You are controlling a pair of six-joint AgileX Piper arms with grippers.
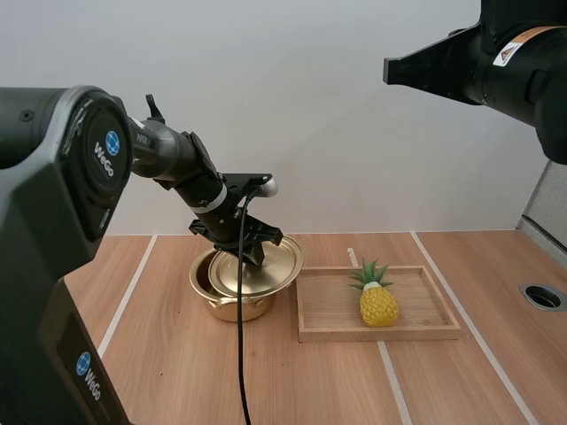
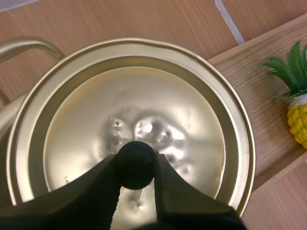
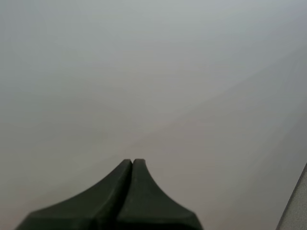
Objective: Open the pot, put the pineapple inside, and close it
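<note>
The left gripper (image 2: 135, 166) pinches the black knob (image 2: 135, 160) of the lid (image 2: 144, 105), which hangs tilted, half off the pot (image 1: 232, 308). I judge the opening step is in hand; next, the lid must be carried clear. There is one pot, one lid, one tray (image 1: 425, 333) and one pineapple (image 1: 378, 304) in it. The right gripper (image 3: 132, 165) is high up, closed and empty.

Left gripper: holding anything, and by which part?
The left gripper pinches the gold lid by its black knob, at the lid's centre. The right gripper is shut on nothing.
</note>
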